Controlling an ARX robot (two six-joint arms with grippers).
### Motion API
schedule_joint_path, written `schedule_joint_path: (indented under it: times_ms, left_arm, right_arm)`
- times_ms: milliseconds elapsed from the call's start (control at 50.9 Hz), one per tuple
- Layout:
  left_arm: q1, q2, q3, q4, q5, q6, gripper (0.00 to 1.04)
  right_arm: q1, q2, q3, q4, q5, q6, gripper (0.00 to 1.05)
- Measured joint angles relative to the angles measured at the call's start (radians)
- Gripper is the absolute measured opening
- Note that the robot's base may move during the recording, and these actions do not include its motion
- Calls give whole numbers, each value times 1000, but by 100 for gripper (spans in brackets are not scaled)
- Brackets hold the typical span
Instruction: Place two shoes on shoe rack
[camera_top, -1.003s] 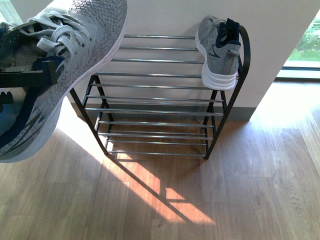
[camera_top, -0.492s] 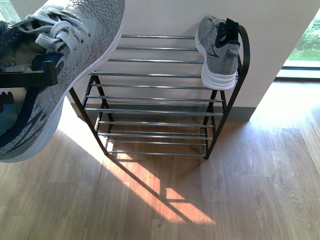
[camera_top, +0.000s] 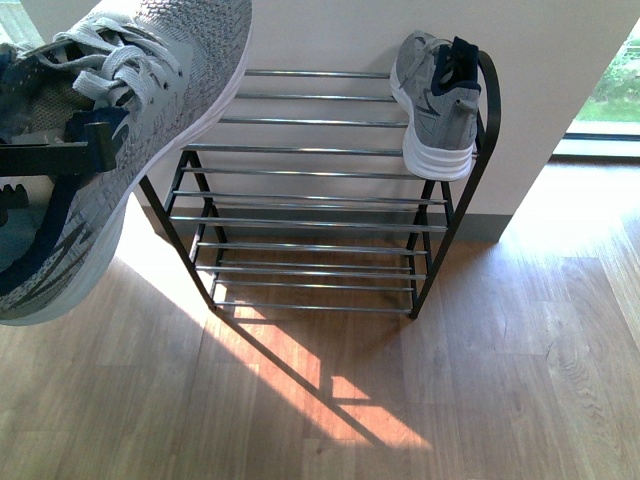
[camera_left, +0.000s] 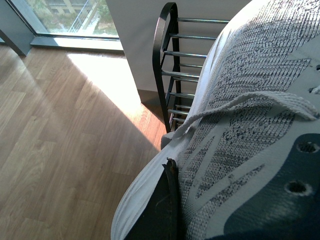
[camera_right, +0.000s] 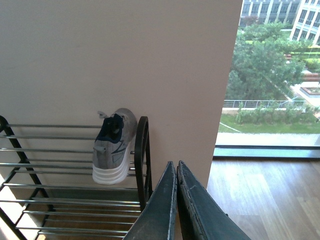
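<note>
In the front view the held shoe (camera_top: 150, 110) runs off the left and top edges and covers the rack's (camera_top: 310, 150) left end. Of the left gripper (camera_top: 95, 145) only a dark finger at the shoe's collar shows. In the left wrist view the same shoe hides most of the rack, and its heel and toe are cut off.

Knit-cloth shoe (camera_top: 170, 60), shiny chrome rack (camera_top: 300, 149)
</note>
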Motion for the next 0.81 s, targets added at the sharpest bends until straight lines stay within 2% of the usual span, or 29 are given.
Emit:
schedule_joint_path:
  times_ms: [315, 393, 590, 747, 806]
  left_arm:
    - [0, 0, 0, 0, 0, 0, 2]
    - [4, 32, 10, 20, -5, -78, 2]
    - [46, 250, 161, 38, 150, -277, 2]
    - [68, 463, 363, 28, 285, -397, 2]
    - [71, 541, 448, 13, 321, -419, 2]
  right_arm:
    - [0, -146, 0, -142, 0, 0, 1]
    - [0, -177, 0, -174, 0, 0, 1]
    - [0, -227, 0, -224, 0, 0, 1]
    - [0, -261, 0, -257, 0, 0, 1]
    - [0, -326, 0, -350, -3, -1, 1]
